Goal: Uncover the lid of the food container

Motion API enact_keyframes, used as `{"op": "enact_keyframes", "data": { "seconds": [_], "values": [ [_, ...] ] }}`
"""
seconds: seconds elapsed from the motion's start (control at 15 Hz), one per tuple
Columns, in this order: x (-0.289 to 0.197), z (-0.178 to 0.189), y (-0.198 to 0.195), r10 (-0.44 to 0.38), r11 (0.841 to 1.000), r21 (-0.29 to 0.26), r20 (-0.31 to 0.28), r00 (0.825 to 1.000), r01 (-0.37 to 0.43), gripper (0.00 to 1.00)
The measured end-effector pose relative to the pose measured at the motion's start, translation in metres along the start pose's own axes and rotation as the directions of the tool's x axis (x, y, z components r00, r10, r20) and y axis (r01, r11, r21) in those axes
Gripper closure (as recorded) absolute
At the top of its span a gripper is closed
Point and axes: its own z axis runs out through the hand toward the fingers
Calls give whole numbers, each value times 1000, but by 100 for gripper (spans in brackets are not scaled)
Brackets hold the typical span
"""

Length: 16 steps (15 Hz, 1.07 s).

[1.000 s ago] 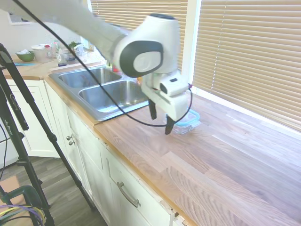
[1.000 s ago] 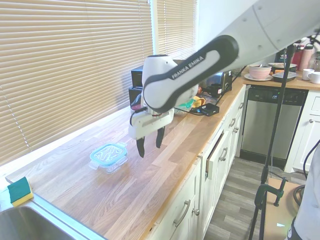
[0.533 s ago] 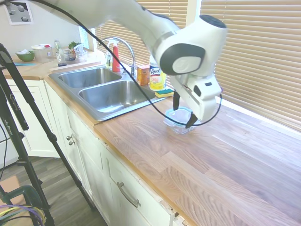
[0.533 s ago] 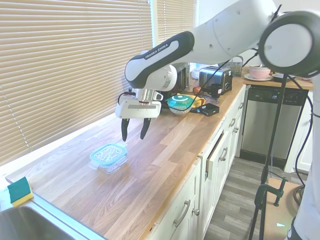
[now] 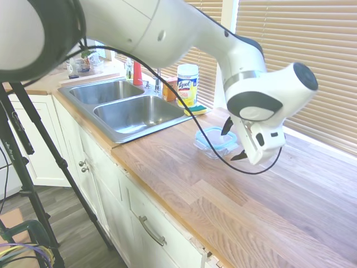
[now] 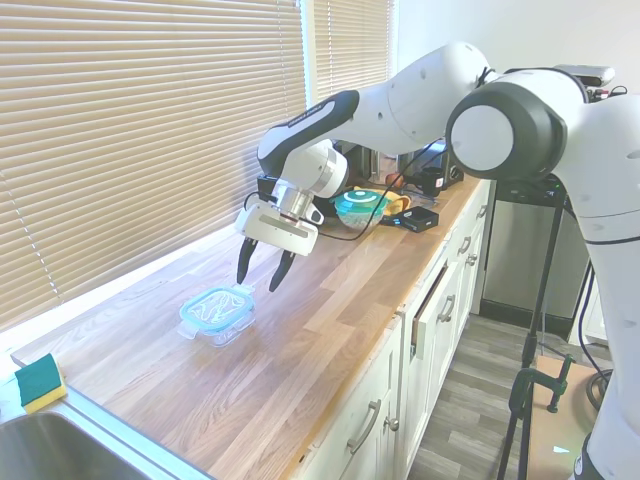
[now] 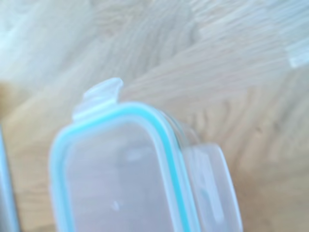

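The food container, a small clear glass dish, sits on the wooden counter with the lid on top of it. The lid has a clear centre, a teal rim and translucent snap tabs. My gripper hangs open just above the counter, tilted, beside the container on the side away from the sink. Nothing is between its fingers and they do not touch the lid. The wrist view shows one corner of the lid with two tabs sticking out over the wood.
A double steel sink lies at the counter's end. A yellow-labelled wipes canister and a sponge stand between sink and container. A teal bowl and appliances sit further along. Window blinds back the counter.
The gripper has swung past the container, away from the sink, and tilted over. It has stayed open. Container and lid have not moved.
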Motion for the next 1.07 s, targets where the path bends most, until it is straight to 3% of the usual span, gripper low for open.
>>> {"op": "enact_keyframes", "data": {
  "seconds": [0.33, 0.73, 1.07],
  "values": [
    [18, 11, -1, -68, 994, 87, 74, 995, 61, 0],
    [42, 22, 12, -119, 985, 142, 172, 978, 95, 0],
    [60, 32, 20, -132, 979, 182, 214, 968, 93, 0]
  ]
}}
